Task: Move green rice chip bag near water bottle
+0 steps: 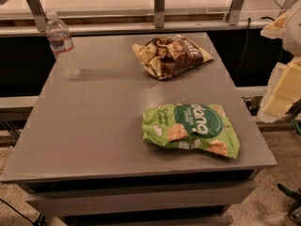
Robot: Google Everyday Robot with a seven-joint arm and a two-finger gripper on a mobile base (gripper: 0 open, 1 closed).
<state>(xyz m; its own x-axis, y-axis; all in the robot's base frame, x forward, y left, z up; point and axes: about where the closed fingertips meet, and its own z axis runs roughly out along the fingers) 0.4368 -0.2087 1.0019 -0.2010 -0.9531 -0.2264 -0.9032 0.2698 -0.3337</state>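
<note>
The green rice chip bag (192,129) lies flat on the grey table (89,126), at the front right. It is light green with a dark-green round logo and pictures of round chips. The water bottle (62,46) stands upright at the table's back left corner, clear and ribbed with a white cap. My gripper (280,94) is a pale cream shape at the right edge of the camera view, off the table's right side. It is above and to the right of the green bag and touches nothing.
A brown snack bag (170,55) lies at the back of the table, right of centre. A rail with metal posts (160,6) runs behind the table. The floor drops away past the front and right edges.
</note>
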